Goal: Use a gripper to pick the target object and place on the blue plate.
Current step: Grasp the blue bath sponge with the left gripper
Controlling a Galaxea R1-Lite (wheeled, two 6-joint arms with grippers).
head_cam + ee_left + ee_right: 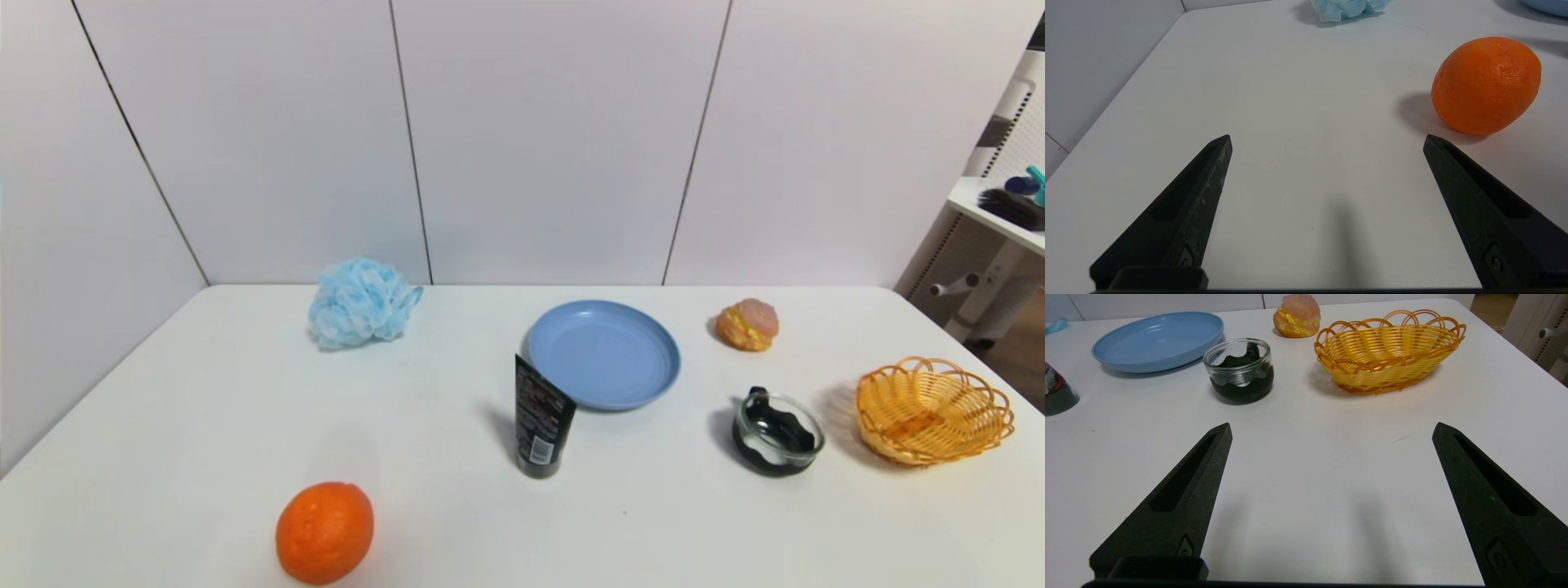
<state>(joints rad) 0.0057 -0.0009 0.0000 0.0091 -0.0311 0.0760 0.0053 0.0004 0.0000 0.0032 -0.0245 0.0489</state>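
A fluffy light-blue bath pouf (pixel 358 302) rests at the far left of the white table, its lower edge also showing as the pouf (pixel 1347 8) in the left wrist view. The blue plate (pixel 604 354) lies empty at the table's far middle; the right wrist view shows the plate (pixel 1158 341) too. Neither arm appears in the head view. My left gripper (pixel 1327 139) hovers open over bare table near the front left, far from the pouf. My right gripper (pixel 1332 428) is open over bare table at the front right, with nothing between its fingers.
An orange (pixel 325 532) sits at the front left, close beside the left gripper. A black tube (pixel 540 418) stands just in front of the plate. A glass bowl (pixel 777 432), a woven orange basket (pixel 932 408) and a bun (pixel 747 324) occupy the right side.
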